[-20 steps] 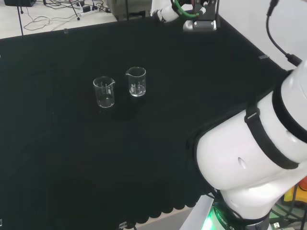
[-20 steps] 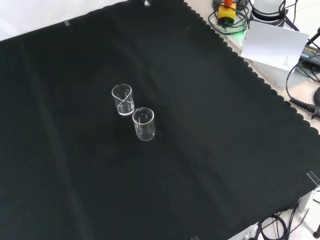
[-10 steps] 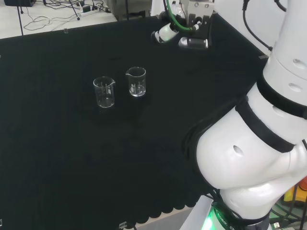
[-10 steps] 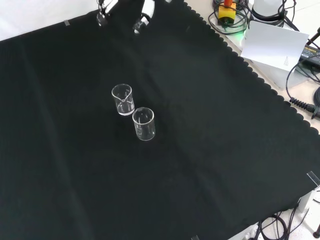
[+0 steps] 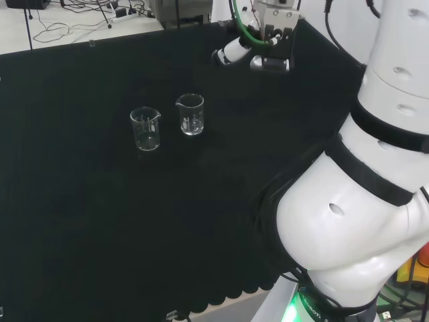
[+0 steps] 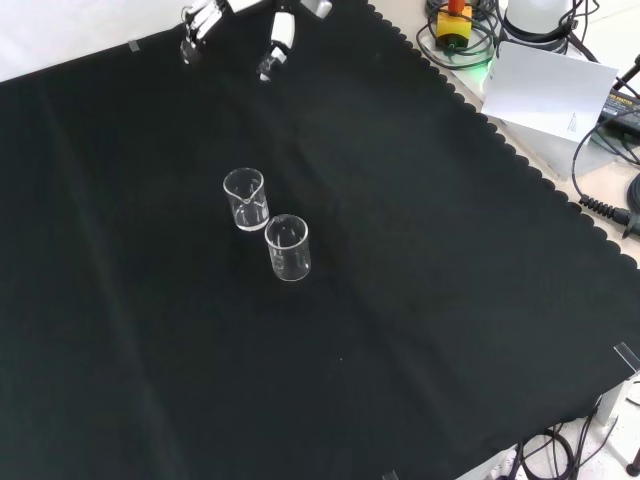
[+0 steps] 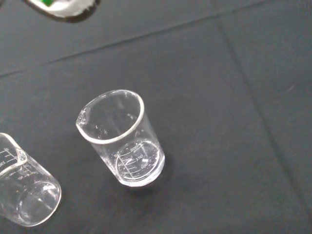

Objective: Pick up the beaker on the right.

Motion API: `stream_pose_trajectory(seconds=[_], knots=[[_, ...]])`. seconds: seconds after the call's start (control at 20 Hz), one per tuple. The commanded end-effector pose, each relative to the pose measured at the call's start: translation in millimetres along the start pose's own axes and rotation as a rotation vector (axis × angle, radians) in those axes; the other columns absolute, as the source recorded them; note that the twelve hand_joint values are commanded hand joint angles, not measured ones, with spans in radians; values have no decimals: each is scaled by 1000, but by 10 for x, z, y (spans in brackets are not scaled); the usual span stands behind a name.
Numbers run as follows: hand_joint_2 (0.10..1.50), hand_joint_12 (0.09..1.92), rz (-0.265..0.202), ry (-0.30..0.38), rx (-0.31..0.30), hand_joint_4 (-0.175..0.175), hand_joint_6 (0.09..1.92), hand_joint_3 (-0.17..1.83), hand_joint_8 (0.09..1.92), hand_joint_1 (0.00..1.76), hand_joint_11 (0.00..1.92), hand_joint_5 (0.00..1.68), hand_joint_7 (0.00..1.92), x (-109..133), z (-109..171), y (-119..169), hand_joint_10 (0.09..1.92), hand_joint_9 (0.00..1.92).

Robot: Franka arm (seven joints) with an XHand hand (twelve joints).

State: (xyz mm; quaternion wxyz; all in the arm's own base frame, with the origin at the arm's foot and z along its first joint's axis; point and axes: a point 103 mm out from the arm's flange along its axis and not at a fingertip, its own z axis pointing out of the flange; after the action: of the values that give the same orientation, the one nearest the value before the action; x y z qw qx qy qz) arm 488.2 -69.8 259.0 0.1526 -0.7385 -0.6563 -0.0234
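Hand [image 5: 231,52] first: hung over the far right part of the black cloth [image 5: 80,221] in the head view, kept its fingers spread and apart, gripped nothing at all. Stood well apart from both beakers, so no contact, no lift, nothing of the pick-up done yet. Judged the job at its approach stage: left the whole reach towards the glass, the closing of the fingers round it and the raise to come. Found the target, the right beaker [image 5: 190,114], upright on the cloth near the middle, just beside the left beaker [image 5: 145,129] and a touch farther off than it in the head view. Looked empty, the left one; the right held a little clear liquid. Switched to the front view and got the quarter turn: saw the pair one behind the other there, the right beaker [image 6: 246,199] farther off with its spout plain to see, the left beaker [image 6: 288,247] nearer, almost touching it, though could not tell whether the glass actually met. Caught the hand [image 6: 272,45] at that view's far edge, fingertips pointing down, well apart from each other. Gained the close look from the wrist view: showed one beaker [image 7: 122,139] centred, rim, spout and printed scale clear, very likely the target, with its neighbour [image 7: 24,195] just beside it. Gave no such detail from the head view, but did give the arm's big white links [image 5: 348,221] at its near right.
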Motion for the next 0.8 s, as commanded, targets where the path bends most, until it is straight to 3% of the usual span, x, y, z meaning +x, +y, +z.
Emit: stream_pose_trajectory(seconds=[0.05, 0.4, 0.8], knots=[[640, 1257, -54, 116, 70, -19, 87, 489, 560, 757, 0, 350, 164, -47, 779, 409, 623, 288], [619, 1276, -63, 152, 78, -22, 87, 500, 568, 767, 0, 358, 180, -98, 971, 483, 628, 318], [565, 1367, -120, 198, 87, -29, 87, 516, 593, 816, 0, 425, 236, -136, 1188, 536, 620, 397]])
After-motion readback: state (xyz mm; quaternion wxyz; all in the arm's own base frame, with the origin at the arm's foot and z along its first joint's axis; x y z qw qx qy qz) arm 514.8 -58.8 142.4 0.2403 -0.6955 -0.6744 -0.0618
